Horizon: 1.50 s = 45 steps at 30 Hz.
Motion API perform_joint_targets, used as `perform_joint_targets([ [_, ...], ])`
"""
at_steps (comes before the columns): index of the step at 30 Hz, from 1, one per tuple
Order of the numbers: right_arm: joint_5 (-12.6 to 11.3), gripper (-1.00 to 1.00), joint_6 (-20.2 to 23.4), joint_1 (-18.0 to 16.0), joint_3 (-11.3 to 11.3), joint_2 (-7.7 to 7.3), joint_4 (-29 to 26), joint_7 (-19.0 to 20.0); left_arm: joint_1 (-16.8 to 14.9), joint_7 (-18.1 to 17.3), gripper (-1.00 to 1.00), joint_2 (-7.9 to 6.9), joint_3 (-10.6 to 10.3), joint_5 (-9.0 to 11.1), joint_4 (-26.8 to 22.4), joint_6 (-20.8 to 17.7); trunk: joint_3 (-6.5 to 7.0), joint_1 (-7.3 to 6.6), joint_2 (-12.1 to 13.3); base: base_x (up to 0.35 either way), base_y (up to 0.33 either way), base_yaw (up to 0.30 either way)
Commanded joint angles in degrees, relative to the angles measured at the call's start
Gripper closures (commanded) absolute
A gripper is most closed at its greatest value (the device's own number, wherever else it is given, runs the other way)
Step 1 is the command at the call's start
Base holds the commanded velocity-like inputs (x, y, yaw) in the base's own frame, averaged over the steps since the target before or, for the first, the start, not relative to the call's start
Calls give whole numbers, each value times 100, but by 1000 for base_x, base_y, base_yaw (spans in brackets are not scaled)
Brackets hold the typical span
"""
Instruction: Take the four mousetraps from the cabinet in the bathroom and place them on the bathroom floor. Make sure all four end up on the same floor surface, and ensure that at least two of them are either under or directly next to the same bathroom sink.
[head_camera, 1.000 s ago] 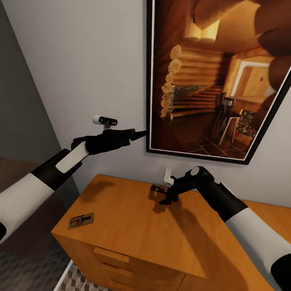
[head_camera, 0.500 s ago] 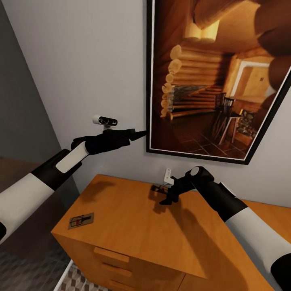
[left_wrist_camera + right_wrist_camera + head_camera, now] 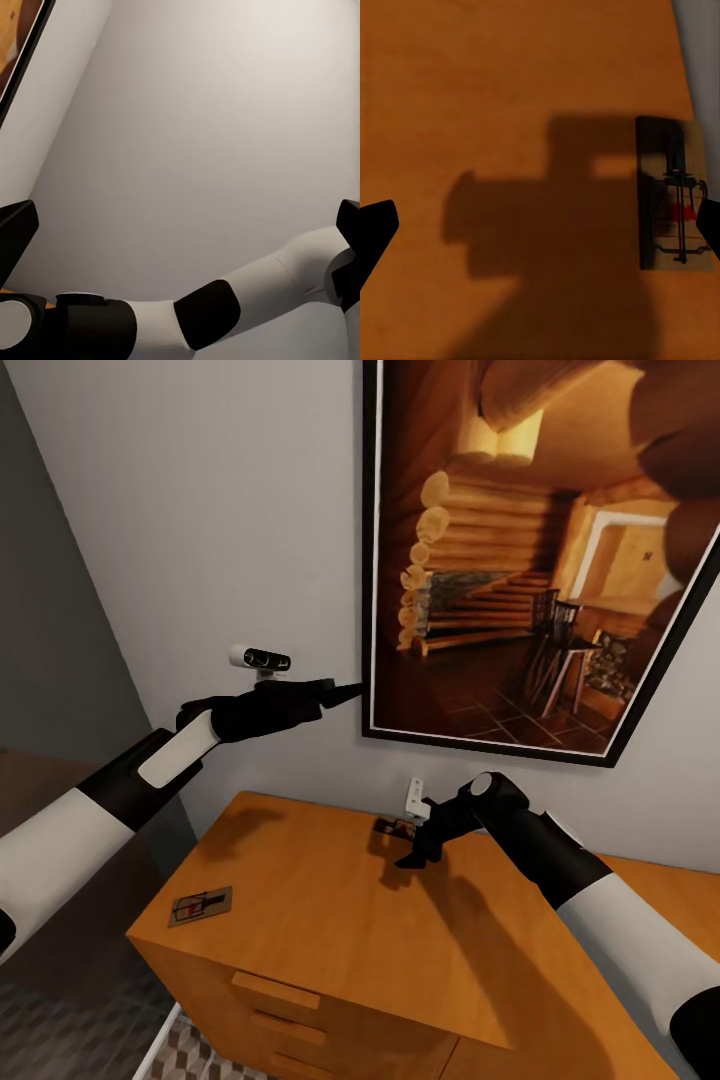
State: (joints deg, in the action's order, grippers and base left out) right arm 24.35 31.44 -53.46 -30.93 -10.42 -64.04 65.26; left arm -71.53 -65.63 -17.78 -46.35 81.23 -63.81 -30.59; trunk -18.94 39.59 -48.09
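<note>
Two mousetraps lie on the cabinet (image 3: pixel 330 920), one (image 3: pixel 200 906) near its left front corner, the other (image 3: pixel 394 827) by the wall, half hidden beneath the unmoved right gripper (image 3: pixel 412 850), fingers apart; nothing has shifted, the left gripper (image 3: pixel 335 692) idles aloft, its opening unclear.

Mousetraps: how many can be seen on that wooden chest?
2. One mousetrap lies near the front left corner of the cabinet top. The other mousetrap lies near the back wall, just under the right pincer. More may be hidden.
</note>
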Motion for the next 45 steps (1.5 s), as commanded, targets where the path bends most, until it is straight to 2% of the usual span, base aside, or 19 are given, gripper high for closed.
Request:
perform_joint_targets([
  [1,21,-100,47,-6,-9,-3,-10,23,-11,-2,-100,-6,-24,60,0,-53,-8,1,-6,0,0,0],
  [8,27,-100,48,-6,-9,-2,8,132,-11,-2,-100,-6,-24,60,0,-53,-8,1,-6,0,0,0],
  [15,33,-100,48,-35,-9,4,122,708,-11,-2,-100,-6,-24,60,0,-53,-8,1,-6,0,0,0],
  [18,34,-100,47,-39,-7,5,133,796,-11,-2,-100,-6,-24,60,0,-53,-8,1,-6,0,0,0],
  [45,39,-100,47,-44,15,2,113,837,-11,-2,-100,-6,-24,60,0,-53,-8,1,-6,0,0,0],
])
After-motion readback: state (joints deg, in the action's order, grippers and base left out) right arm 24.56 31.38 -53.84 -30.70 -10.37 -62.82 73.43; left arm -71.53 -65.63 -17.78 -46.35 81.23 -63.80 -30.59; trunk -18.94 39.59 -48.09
